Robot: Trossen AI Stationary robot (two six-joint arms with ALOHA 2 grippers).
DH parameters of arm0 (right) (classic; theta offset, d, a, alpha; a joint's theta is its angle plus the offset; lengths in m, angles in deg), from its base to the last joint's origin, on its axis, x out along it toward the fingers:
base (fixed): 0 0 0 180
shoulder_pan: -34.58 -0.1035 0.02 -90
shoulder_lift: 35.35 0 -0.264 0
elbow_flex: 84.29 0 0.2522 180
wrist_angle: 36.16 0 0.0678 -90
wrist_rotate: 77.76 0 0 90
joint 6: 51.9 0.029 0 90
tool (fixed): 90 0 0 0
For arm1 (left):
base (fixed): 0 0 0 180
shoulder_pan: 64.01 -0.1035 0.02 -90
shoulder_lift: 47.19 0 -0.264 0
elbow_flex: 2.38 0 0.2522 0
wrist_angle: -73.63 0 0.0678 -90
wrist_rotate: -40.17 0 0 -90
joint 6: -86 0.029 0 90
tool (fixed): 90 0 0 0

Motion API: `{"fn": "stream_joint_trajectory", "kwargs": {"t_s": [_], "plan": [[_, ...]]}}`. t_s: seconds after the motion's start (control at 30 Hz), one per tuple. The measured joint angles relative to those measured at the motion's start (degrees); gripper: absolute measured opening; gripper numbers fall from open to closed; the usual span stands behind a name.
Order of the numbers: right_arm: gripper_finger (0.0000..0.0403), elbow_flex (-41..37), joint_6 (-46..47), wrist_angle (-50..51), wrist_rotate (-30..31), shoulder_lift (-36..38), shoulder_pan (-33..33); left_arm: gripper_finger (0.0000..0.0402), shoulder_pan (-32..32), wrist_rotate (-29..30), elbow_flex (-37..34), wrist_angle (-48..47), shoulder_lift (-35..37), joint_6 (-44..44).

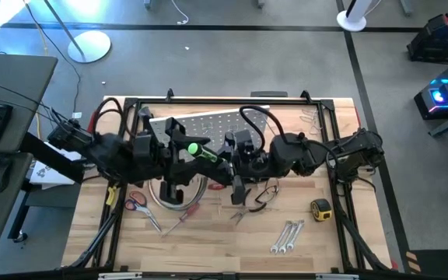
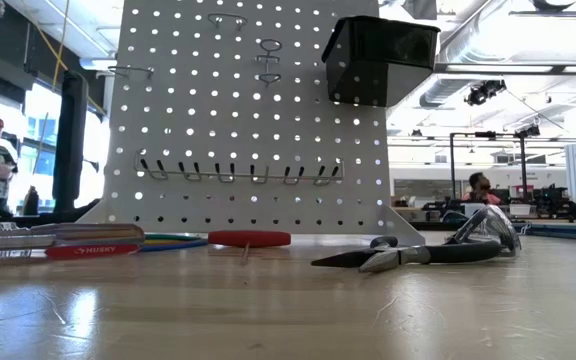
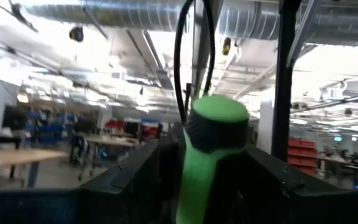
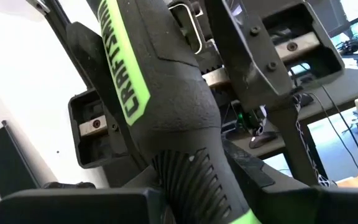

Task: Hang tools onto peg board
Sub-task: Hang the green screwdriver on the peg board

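Observation:
The green-and-black-handled screwdriver point(image 1: 197, 149) hangs in the air in front of the white peg board point(image 1: 208, 123), with both arms meeting on it. My left gripper point(image 1: 183, 148) is closing on its handle and my right gripper point(image 1: 228, 160) is shut on its ribbed end. In the low view the peg board point(image 2: 248, 120) stands upright with its black bin point(image 2: 378, 60) and a row of hooks; neither gripper shows there. The screwdriver's shaft is hidden. My left gripper has the handle's green middle point(image 3: 194, 180) between its two fingers point(image 4: 98, 130), which lie across it. The green butt cap point(image 3: 217, 124) sticks out past the fingers. The screwdriver is lifted clear of the table. My right gripper has the handle's black ribbed neck point(image 4: 188, 177) running back between its two fingers point(image 4: 67, 202). They come from the table's right side, roughly along the handle. The place of contact lies at the picture's bottom edge and shows only in part.
On the table lie red-handled scissors point(image 1: 137, 202), a red-handled screwdriver point(image 2: 248, 238), black-handled pliers point(image 2: 418, 255), silver wrenches point(image 1: 286, 236) and a yellow tape measure point(image 1: 321, 208). A black frame point(image 1: 337, 155) borders the table. People show in the room beyond.

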Motion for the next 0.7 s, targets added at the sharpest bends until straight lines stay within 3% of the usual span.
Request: {"fn": "stream_joint_trajectory", "kwargs": {"t_s": [0.43, 0.7], "plan": [[0.0078, 0.0, 1.4, -0.7, 1.9, 0.0, -0.1, 0.0117, 0.0, 0.0, 0.0, 0.0, -0.2, 0.3], [0.0223, 0.0, -1.1, -1.3, 7.7, 0.1, -3.0, 0.0117, 1.2, 3.9, -0.1, -7.6, 4.6, -0.8]]}}
